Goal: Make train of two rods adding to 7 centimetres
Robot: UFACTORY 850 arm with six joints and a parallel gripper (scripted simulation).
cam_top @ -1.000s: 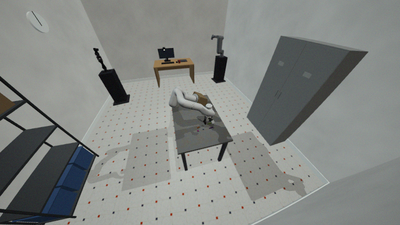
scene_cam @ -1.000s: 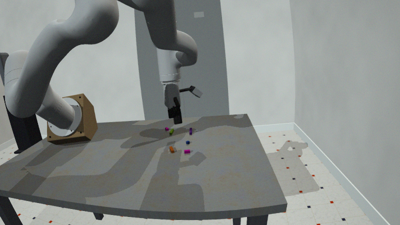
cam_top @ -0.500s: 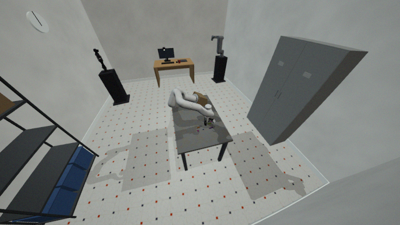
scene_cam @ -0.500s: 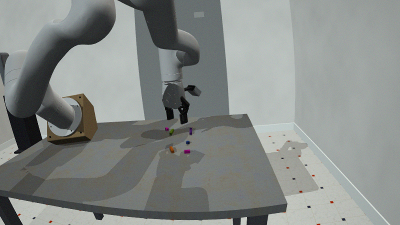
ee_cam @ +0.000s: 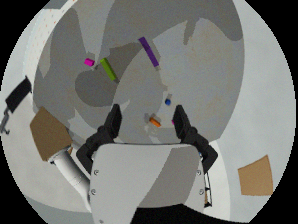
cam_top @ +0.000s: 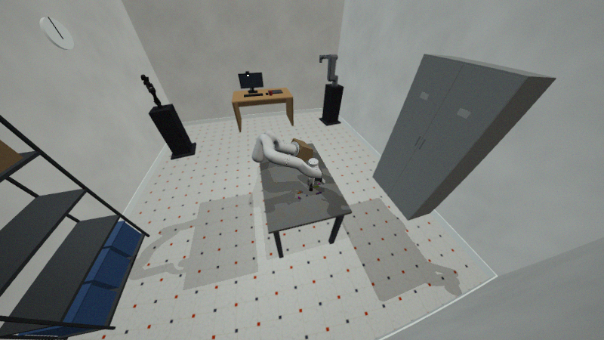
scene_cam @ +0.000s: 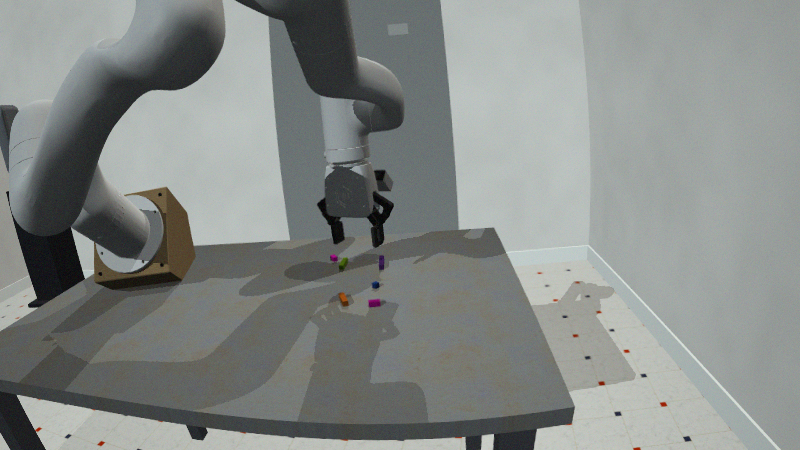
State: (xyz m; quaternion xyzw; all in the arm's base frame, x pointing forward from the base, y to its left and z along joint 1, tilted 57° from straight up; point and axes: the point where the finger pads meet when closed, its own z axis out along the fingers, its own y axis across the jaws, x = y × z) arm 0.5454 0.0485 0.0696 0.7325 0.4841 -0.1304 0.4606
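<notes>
Six small rods lie apart on the grey table [scene_cam: 475, 335] [cam_top: 303, 213]. At the back are a magenta rod [scene_cam: 333, 258] [ee_cam: 88, 62], a lime rod [scene_cam: 342, 263] [ee_cam: 109, 70] beside it, and a purple rod [scene_cam: 381, 261] [ee_cam: 149, 51] to the right. Nearer the front lie a blue rod [scene_cam: 375, 284] [ee_cam: 168, 102], an orange rod [scene_cam: 343, 298] [ee_cam: 154, 121] and a second magenta rod [scene_cam: 374, 303], which is mostly hidden behind a finger in the wrist view. My gripper [scene_cam: 356, 240] [ee_cam: 147, 111] [cam_top: 312, 186] is open and empty. It hangs a little above the table, over the back rods between the lime and the purple one.
The arm's brown base box [scene_cam: 173, 235] stands at the table's back left corner. The table's right edge and front edge lie well away from the rods. A grey cabinet [cam_top: 456, 126] stands on the floor beyond the table.
</notes>
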